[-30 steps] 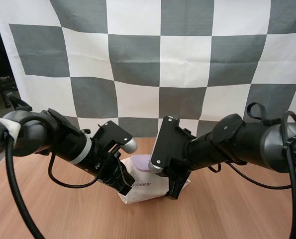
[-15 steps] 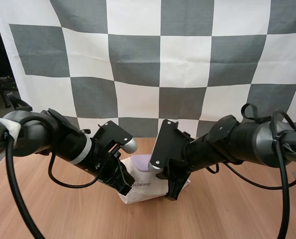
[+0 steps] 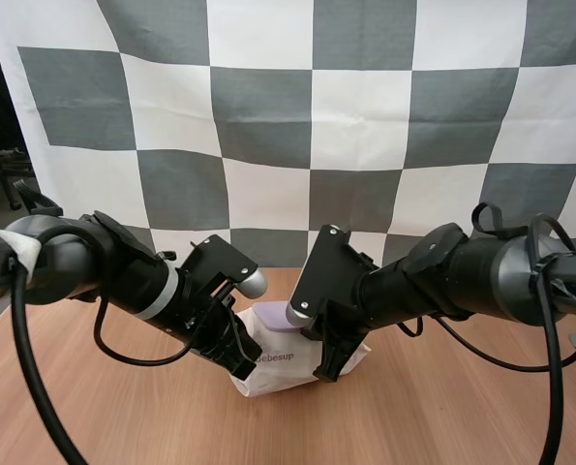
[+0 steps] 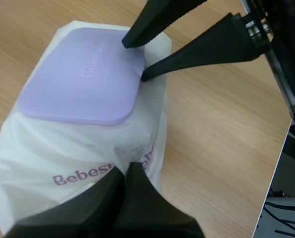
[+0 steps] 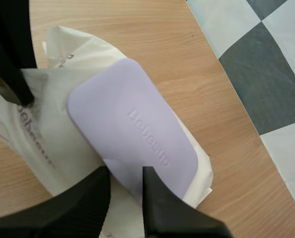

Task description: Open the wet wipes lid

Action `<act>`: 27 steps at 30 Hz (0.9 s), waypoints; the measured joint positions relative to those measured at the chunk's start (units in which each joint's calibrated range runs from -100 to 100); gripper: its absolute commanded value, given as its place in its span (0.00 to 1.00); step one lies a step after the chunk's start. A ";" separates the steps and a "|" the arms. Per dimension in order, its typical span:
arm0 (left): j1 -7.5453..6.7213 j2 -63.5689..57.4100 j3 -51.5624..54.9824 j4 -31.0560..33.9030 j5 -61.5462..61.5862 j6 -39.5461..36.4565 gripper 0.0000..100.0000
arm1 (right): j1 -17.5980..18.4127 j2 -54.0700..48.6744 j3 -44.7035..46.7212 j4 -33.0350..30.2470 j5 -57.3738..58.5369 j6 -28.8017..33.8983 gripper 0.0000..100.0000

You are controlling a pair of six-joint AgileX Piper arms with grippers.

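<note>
A white wet wipes pack (image 3: 286,368) with a shut lavender lid (image 3: 271,317) lies on the wooden table between my two arms. In the left wrist view my left gripper (image 4: 123,172) is shut, its tips lying together as one wedge and pressing on the pack (image 4: 63,153) by the purple print. My right gripper (image 5: 125,173) is open at the opposite end of the lid (image 5: 132,129), one finger over the lid's rim and the other beside its corner. From the left wrist view the lid (image 4: 83,74) lies flat, with the right gripper (image 4: 135,60) at its far edge.
Bare wooden table (image 3: 462,407) surrounds the pack on all sides. Both arms lean in low over the pack from left and right, crowding the middle.
My right gripper has shifted slightly left, closer in over the pack's lid end. The left arm and the pack have stayed put.
</note>
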 measured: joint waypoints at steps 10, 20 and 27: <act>0.00 0.00 0.00 0.00 0.00 0.09 0.00 | 0.00 0.00 0.00 0.00 0.54 0.00 0.00; 0.00 0.00 0.00 0.00 0.00 0.20 0.00 | 0.00 0.00 0.00 3.05 0.37 0.00 0.00; 0.00 0.00 0.00 0.00 0.00 0.20 0.00 | 0.00 0.00 0.00 4.03 0.37 0.00 0.00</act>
